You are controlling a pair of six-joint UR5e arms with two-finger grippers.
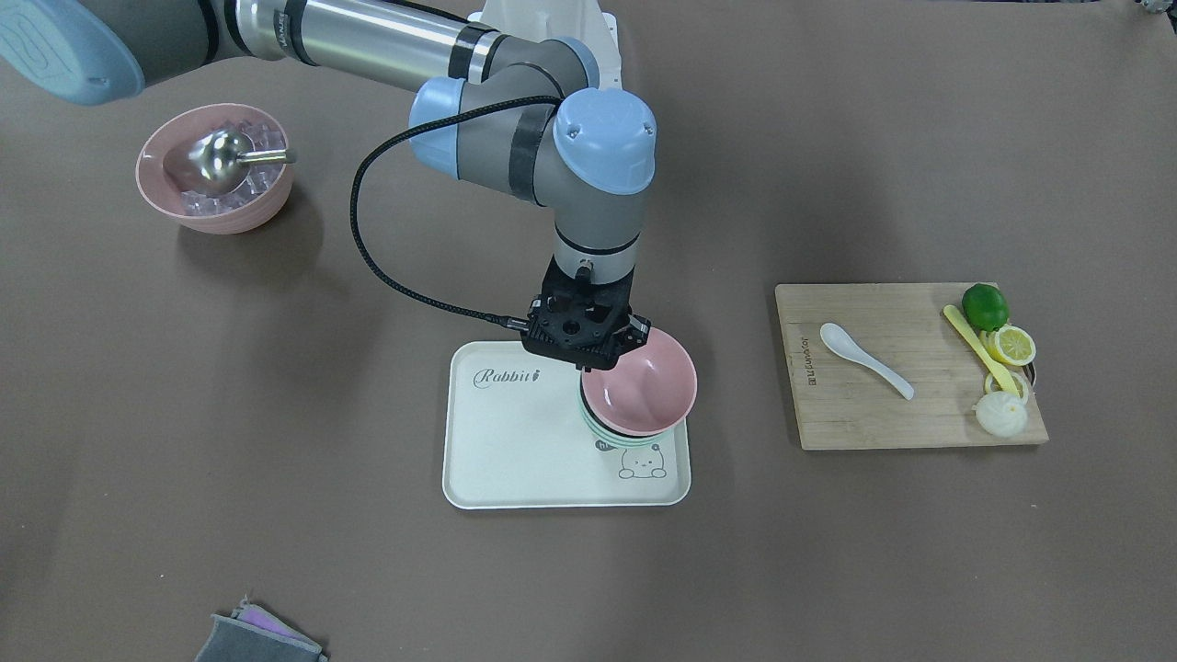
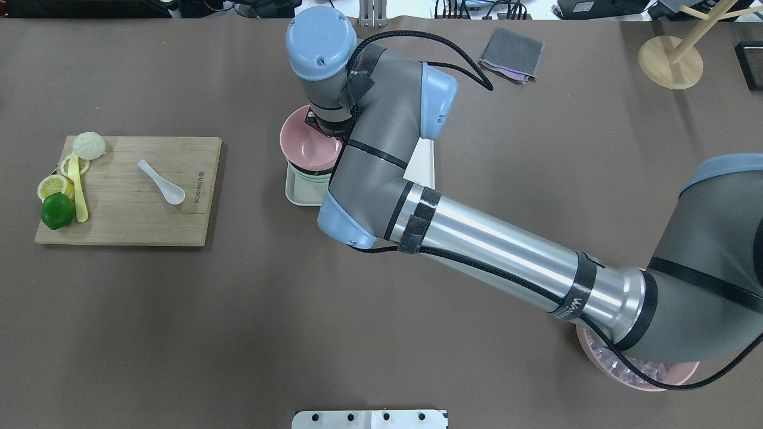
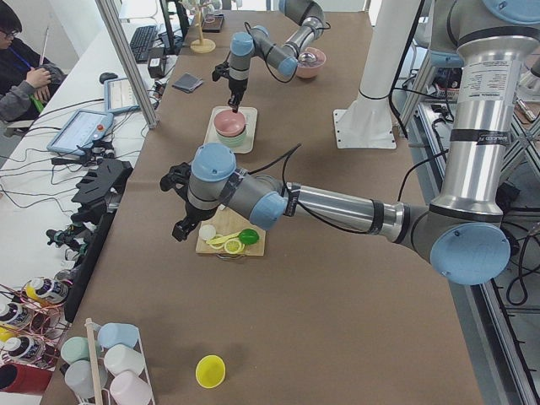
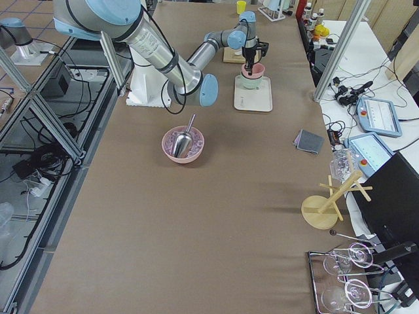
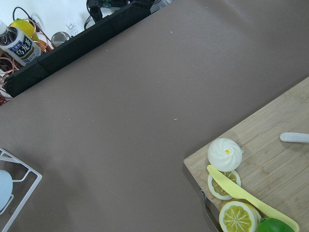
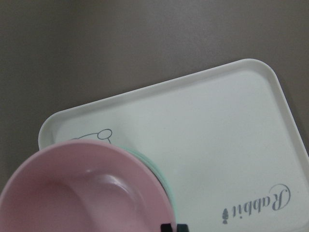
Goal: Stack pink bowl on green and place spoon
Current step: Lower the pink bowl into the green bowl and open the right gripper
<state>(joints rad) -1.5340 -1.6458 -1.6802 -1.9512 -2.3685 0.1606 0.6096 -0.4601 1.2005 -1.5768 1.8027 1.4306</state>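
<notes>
On the worktop (image 1: 276, 414), the tray (image 1: 515, 441) is carrying the green (image 1: 593, 423), and the pink bowl (image 1: 644, 386) is held just above it. The right end effector (image 1: 611, 348) is pinching the pink bowl's rim. The spoon (image 1: 864, 359) is lying on the cutting board (image 1: 874, 414). The left end effector (image 3: 175, 207) is hanging above the worktop by that board's end; I cannot tell whether it is clenched or released.

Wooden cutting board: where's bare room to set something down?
Wooden cutting board: free between the glossy white soup spoon and the long yellow utensil, and at the end beside the spoon's scoop. Crowded at the opposite end: green lime, lemon half, white bun.
</notes>
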